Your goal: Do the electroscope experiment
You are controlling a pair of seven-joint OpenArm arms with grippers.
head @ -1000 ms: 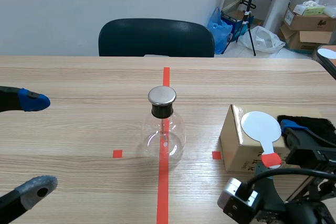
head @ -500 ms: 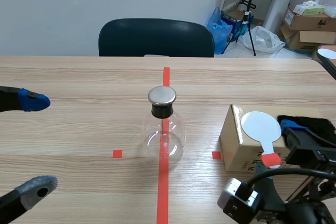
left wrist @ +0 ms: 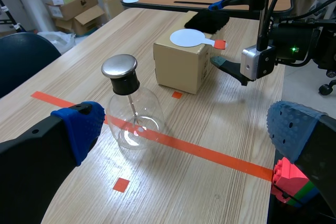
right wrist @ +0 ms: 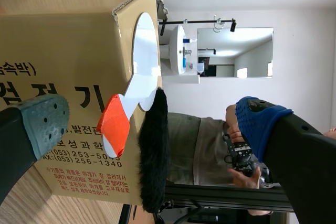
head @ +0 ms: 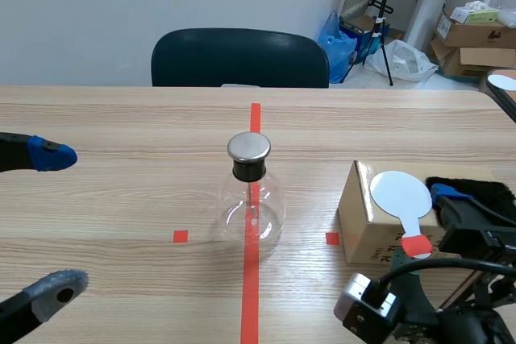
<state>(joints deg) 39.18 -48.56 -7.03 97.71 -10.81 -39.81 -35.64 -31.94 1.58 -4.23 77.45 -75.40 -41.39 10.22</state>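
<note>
1 electroscope [head: 251,199], a round clear glass flask with a black stopper, a metal cap and a thin rod hanging inside, is standing upright on the long orange-red tape line in the middle of the table [head: 121,118]. 2 small tape squares are lying on either side of it.

1 cardboard box [head: 367,227] is sitting to the right of the flask, well apart from it. 1 white round paddle [head: 401,196] with an orange-red handle tip is lying on the box top and jutting over its near edge. 1 black fur cloth [head: 476,189] is lying just beside it. A 2nd white paddle [head: 504,82] is resting on another table at the far right.

The box side is showing large black Korean letters, the last 2 reading "전 기". Smaller black and red lines are running below them, the red ones too small to read.

The left gripper [head: 56,223] is hanging wide open left of the flask, gripping nothing. The right gripper [right wrist: 152,121] is also gaping wide, facing the box, with the paddle handle in the gap between its fingers but not gripped.
</note>
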